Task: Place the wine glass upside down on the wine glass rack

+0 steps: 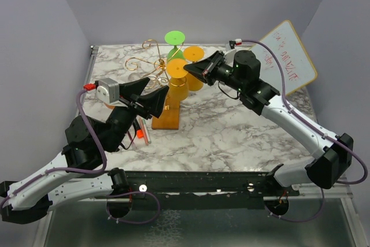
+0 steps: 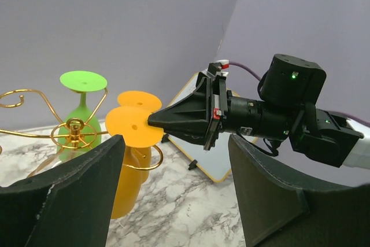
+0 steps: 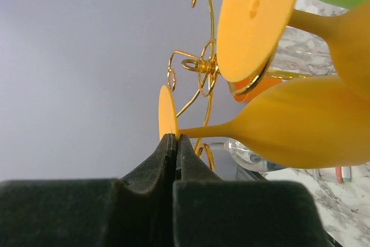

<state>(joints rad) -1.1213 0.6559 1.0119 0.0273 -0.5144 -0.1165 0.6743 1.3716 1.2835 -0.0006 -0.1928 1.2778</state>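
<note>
The wine glass rack (image 1: 151, 65), gold wire on a wooden base (image 1: 166, 117), stands mid-table. An orange wine glass (image 1: 176, 69) hangs there upside down, and a gold loop (image 2: 144, 163) curves round its stem. My right gripper (image 1: 187, 68) is shut on the rim of that glass's foot (image 3: 167, 111), with the bowl (image 3: 300, 125) below. My left gripper (image 1: 147, 96) is open and empty, higher than the right one. Its fingers (image 2: 69, 195) frame the right gripper (image 2: 151, 121).
A second orange glass (image 1: 193, 54) and a green glass (image 1: 174, 37) hang upside down on the rack behind the held one. A whiteboard (image 1: 289, 56) leans at the back right. Pens (image 1: 141, 132) lie under my left arm. Grey walls close in three sides.
</note>
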